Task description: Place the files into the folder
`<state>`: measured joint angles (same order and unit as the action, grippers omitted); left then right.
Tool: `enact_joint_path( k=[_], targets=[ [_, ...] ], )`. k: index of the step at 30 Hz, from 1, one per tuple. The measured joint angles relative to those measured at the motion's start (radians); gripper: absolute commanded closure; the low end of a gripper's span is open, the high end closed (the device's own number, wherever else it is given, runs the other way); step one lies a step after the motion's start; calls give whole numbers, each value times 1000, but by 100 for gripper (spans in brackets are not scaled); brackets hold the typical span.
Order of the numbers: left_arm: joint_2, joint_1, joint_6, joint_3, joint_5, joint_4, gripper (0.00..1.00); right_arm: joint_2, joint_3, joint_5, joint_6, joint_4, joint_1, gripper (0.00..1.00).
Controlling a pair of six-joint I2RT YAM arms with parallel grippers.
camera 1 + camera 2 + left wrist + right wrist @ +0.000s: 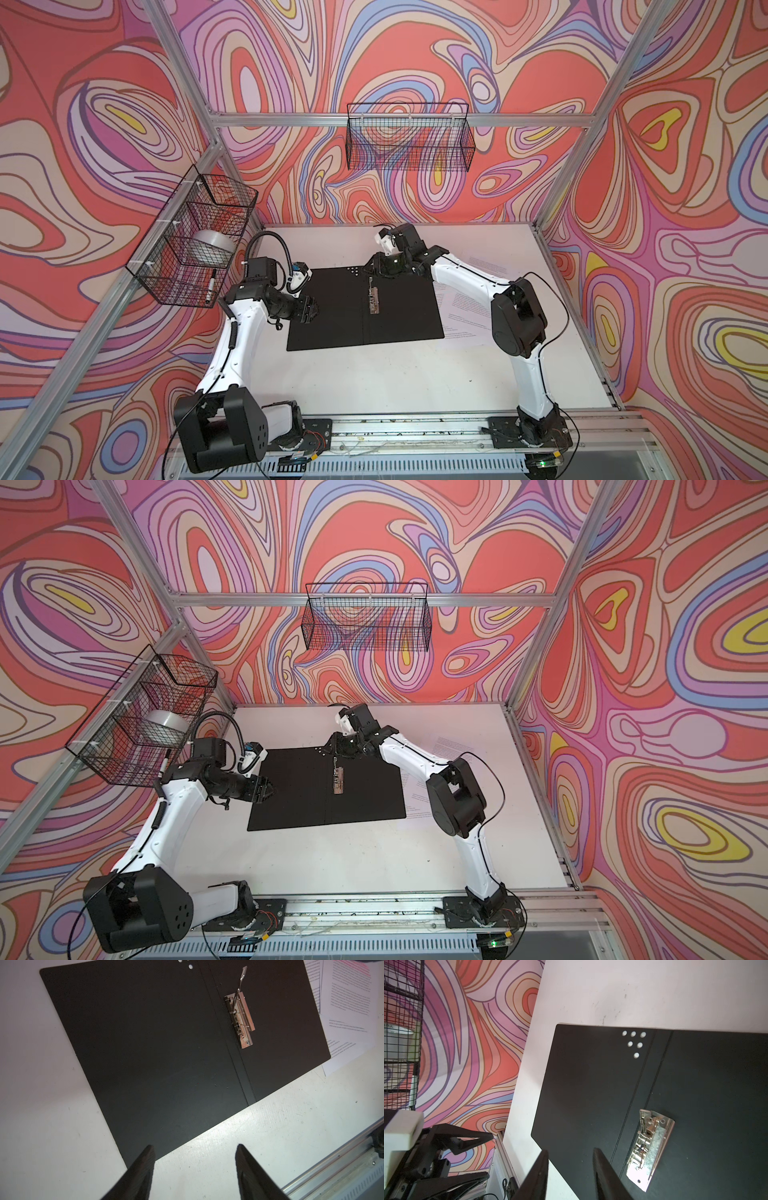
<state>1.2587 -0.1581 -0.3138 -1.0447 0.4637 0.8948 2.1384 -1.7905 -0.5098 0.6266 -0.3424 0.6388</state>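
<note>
Tabletop, white and scuffed, lies nearest me. My left claw hangs spread wide and empty over the left edge of the flat folder, which lies opened out mid-table with its black inside up. A silver metal clip sits just beside the spine, its lever raised. My right claw hovers at the folder's far edge, jaws parted, pinching nothing. White printed paper sheets, one with pink-red highlighted lines, lie outside the folder, partly under its right edge.
</note>
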Motion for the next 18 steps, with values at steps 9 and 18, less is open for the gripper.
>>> enact_joint_path(
  k=[9, 18],
  targets=[
    [51, 0, 0, 0, 33, 0, 38, 114, -18, -19, 2, 8, 0, 66],
    [55, 0, 0, 2, 34, -1, 38, 270, -183, -24, -13, -46, -7, 66]
  ],
)
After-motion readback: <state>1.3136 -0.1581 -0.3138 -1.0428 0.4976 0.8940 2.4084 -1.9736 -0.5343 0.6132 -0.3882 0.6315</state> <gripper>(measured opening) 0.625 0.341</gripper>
